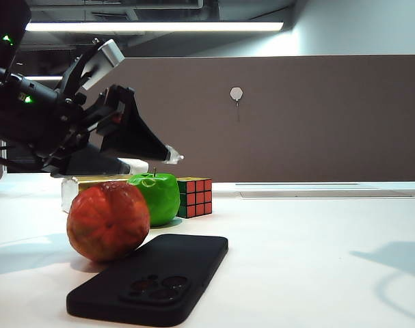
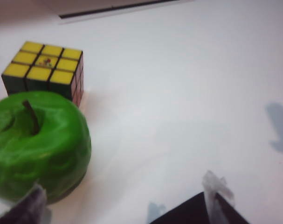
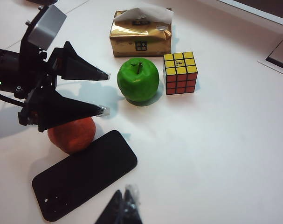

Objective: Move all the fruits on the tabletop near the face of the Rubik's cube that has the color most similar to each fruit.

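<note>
Above the orange, the left gripper hangs with jaws spread wide and nothing between them; tips point right, toward the apple. One finger passes over the orange's top, the other sits farther back, level with the apple. No contact with either fruit that I can see.

Apple: on the tabletop, just left of the cube, touching or nearly so. Exterior view shows the cube's green face turned that way, so my read is the apple is already placed.

Orange: near-left, well apart from the cube, next to the black phone. Red face of the cube looks toward the near side, with bare table in front of it. Orange likely goes there, so the open jaws over it make sense as a pre-grasp.

Left arm pose: comes in from the left, held above the table, fingers roughly level with a slight downward tilt.

Right gripper: parked high on the near-right, fingertips together, so closed and empty, clear of everything.

Tissue pack sits far-left behind the apple, not involved.
</note>
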Controlling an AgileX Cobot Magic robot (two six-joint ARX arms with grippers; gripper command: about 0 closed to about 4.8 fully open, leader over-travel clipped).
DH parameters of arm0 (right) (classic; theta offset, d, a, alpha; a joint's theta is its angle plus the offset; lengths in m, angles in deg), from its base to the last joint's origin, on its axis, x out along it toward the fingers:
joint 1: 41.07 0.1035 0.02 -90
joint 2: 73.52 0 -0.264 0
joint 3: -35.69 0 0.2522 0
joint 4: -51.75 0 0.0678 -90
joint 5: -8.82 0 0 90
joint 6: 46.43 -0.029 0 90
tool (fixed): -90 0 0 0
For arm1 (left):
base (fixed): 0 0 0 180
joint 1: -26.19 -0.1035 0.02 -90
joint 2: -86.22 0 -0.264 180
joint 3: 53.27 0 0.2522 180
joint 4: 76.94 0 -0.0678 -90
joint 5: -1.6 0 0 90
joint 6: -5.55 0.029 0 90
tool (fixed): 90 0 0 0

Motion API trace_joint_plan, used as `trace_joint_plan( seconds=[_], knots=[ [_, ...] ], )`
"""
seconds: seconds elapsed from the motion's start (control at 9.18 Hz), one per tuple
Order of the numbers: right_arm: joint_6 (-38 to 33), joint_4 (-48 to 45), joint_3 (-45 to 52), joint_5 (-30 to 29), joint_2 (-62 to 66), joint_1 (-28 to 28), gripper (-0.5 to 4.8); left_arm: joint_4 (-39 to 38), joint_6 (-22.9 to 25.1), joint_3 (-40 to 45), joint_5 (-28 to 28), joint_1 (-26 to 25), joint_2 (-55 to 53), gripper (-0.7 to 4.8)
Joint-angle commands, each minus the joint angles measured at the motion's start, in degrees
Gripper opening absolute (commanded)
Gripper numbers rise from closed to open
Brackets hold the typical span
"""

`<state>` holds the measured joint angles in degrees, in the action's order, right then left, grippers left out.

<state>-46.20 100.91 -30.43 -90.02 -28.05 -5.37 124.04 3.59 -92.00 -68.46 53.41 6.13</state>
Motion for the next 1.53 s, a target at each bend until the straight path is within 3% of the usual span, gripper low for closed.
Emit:
trace_joint_plan(
  seconds=[0.11,0.33,0.44,1.2,1.31,1.53],
  knots=[
    [-0.2,-1.0,-0.2,-0.2,-0.1,0.0,-0.01,-1.8,1.2,-0.3,-0.2,-0.3,0.6,4.79],
    [-0.2,-1.0,-0.2,-0.2,-0.1,0.0,-0.01,-6.5,1.1,-0.3,-0.5,-0.3,2.9,4.79],
    [-0.2,-1.0,-0.2,-0.2,-0.1,0.0,-0.01,-14.5,1.4,-0.3,-0.4,-0.3,6.1,4.79],
    [-0.2,-1.0,-0.2,-0.3,-0.1,0.0,-0.01,-26.6,1.3,-0.3,-0.9,-0.3,6.1,4.79],
    [-0.2,-0.9,-0.2,-0.3,-0.1,0.0,-0.01,-29.6,1.6,-0.3,-2.9,-0.3,6.2,4.79],
    [-0.2,-0.9,-0.2,-0.3,-0.1,0.0,-0.01,-30.1,1.5,-0.3,-3.6,-0.3,6.2,4.79]
  ],
)
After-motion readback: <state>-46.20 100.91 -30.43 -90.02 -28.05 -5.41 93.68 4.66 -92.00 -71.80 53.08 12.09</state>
